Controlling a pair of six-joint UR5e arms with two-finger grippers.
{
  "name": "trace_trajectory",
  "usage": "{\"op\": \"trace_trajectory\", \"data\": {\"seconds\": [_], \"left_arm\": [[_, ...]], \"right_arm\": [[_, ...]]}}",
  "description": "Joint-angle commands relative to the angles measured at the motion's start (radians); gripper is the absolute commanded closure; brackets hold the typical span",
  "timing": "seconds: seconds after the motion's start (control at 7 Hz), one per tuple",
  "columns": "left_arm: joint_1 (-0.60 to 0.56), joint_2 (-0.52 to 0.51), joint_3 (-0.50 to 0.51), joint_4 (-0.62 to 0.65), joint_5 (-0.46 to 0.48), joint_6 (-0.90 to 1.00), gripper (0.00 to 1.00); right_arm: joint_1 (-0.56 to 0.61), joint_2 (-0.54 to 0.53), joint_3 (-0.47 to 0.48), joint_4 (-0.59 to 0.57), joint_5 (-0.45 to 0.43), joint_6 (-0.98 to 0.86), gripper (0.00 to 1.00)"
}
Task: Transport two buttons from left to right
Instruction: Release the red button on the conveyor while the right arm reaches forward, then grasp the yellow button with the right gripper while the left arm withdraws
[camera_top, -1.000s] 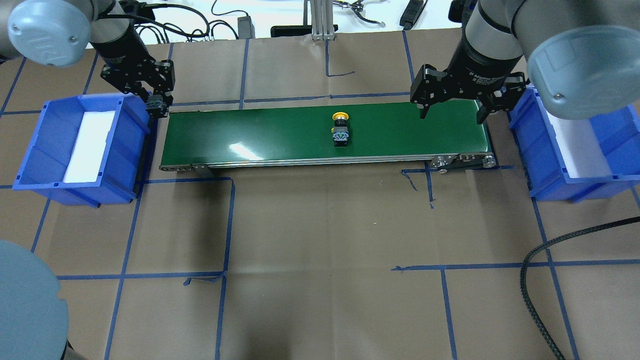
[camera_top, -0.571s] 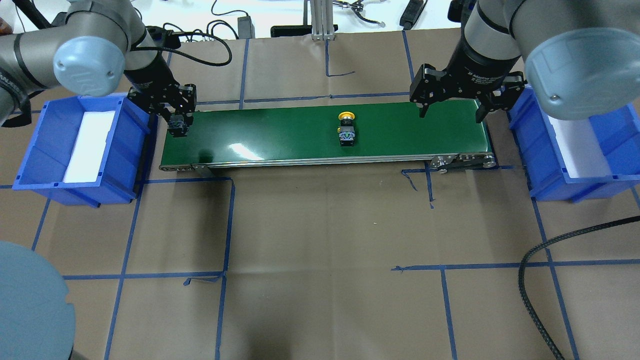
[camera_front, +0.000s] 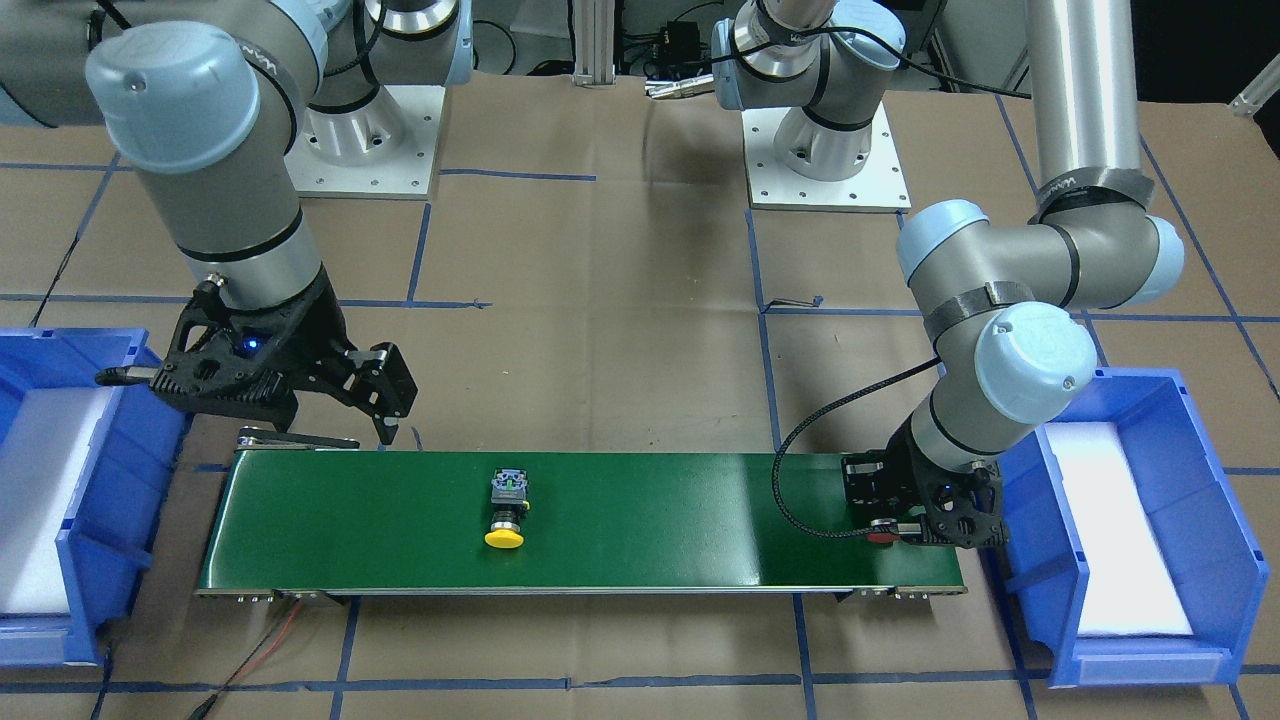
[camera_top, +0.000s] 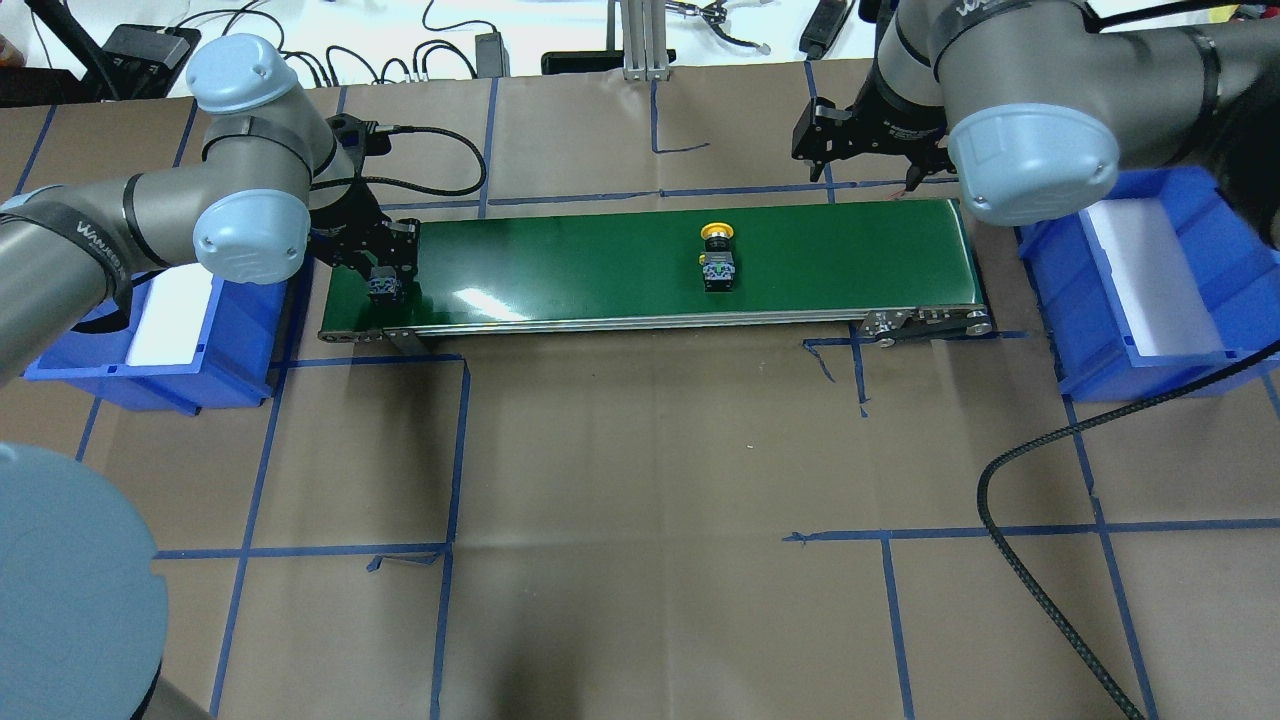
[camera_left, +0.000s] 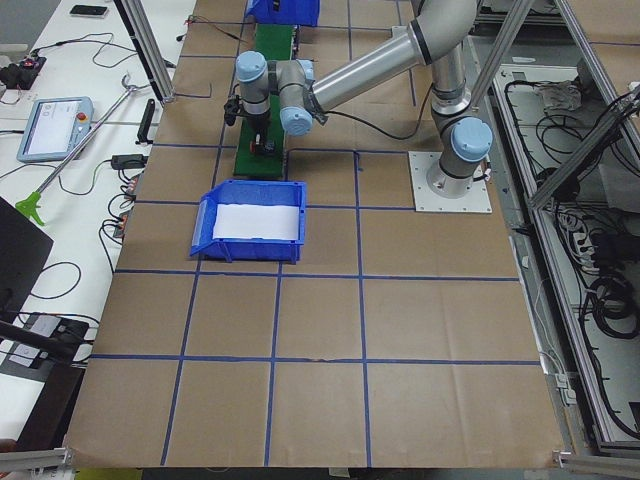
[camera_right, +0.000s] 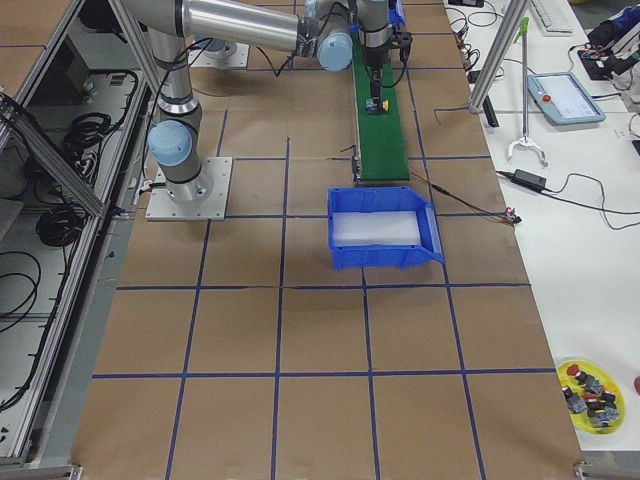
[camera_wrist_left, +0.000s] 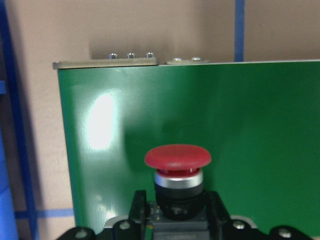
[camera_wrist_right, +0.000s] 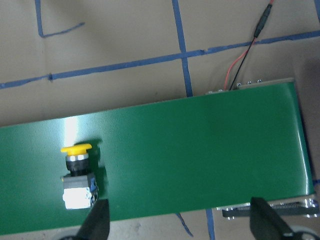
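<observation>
Front-facing view: the left gripper (camera_front: 915, 528) sits low over the end of the green belt (camera_front: 650, 520), just beside a blue bin (camera_front: 1150, 400). A sliver of the red button (camera_front: 882, 537) shows under it. The yellow button (camera_front: 507, 510) lies on its side further along the belt, cap toward the camera-side edge, well apart from both grippers. The right gripper (camera_front: 340, 425) hangs spread and empty over the robot-side edge at the opposite end, near a second blue bin (camera_front: 90, 560).

Overhead view: the left gripper is pinching the red button at the belt's left end, with the grey-green rear block showing between its fingers. The yellow button is a little right of mid-belt. The right gripper is out past the belt's far edge near the right end, over the brown paper, fingers apart.

Side views: both grippers are too small to judge. The yellow button shows as a small dot on the belt.

Left wrist view: the fingers (camera_wrist_left: 139, 207) are clamped on the red button's black body, one on each side. The cap points ahead over the green surface. Whether the button touches the belt, I cannot tell.

Right wrist view: the fingers (camera_wrist_right: 265, 222) are wide apart with nothing between them. The yellow button lies outside that gap, by the other fingertip.
</observation>
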Motion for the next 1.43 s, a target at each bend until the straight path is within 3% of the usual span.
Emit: {"op": "trace_trajectory", "data": {"seconds": [0.0,0.29,0.86,1.29], "left_arm": [[0.001,0.013,0.023,0.005,0.004,-0.011,0.00],[0.002,0.054,0.049,-0.024,0.011,-0.011,0.00],[-0.008,0.279,0.158,-0.495,0.014,-0.041,0.00],[-0.053,0.430,0.123,-0.605,0.018,-0.086,0.00]], "right_arm": [[0.001,0.084,-0.003,-0.061,0.013,0.012,0.00],[0.015,0.171,-0.034,-0.128,0.017,0.014,0.00],[0.053,0.245,-0.039,-0.120,0.056,0.046,0.00],[0.051,0.283,-0.030,-0.107,0.054,0.046,0.00]]}}
